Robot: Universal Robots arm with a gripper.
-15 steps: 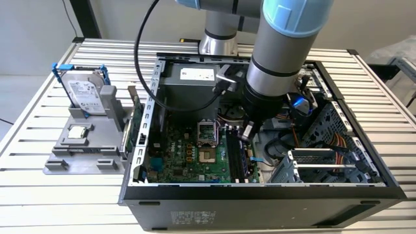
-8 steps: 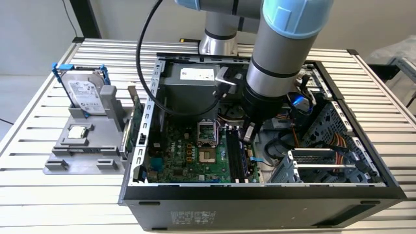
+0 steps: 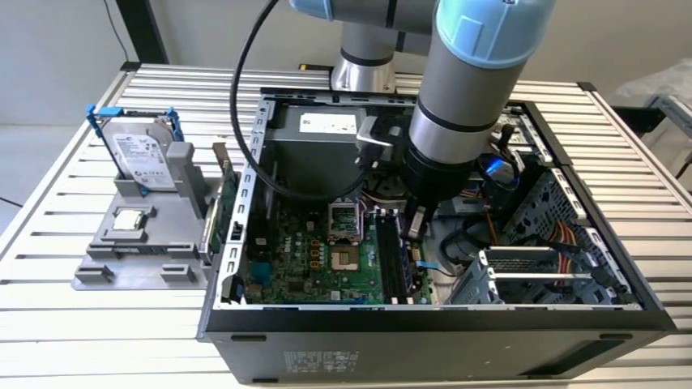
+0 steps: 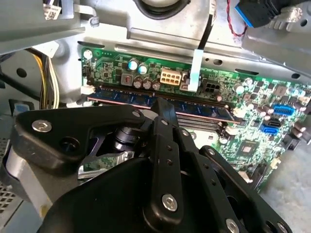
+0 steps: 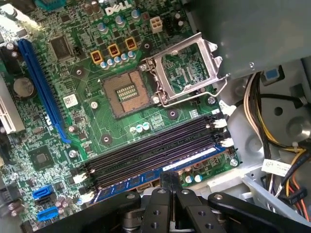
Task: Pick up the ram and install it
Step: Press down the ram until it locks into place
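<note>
first wrist view: gripper [image 5: 170, 180] w/ fingers pinched together on the ram [image 5: 160, 168], which sits in the outermost slot of the motherboard [image 5: 87, 82]. exterior view: arm down inside the pc case [image 3: 433, 324]; hard drive [image 3: 143, 158] in a grey holder outside.

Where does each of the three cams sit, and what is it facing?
Exterior view: off the arm, above, facing the open computer case; the arm reaches in.
First wrist view: on the arm, facing the motherboard; the gripper sits over the ram.
Second wrist view: on the arm, facing the ram past the gripper.
Both wrist views share ram and gripper.
</note>
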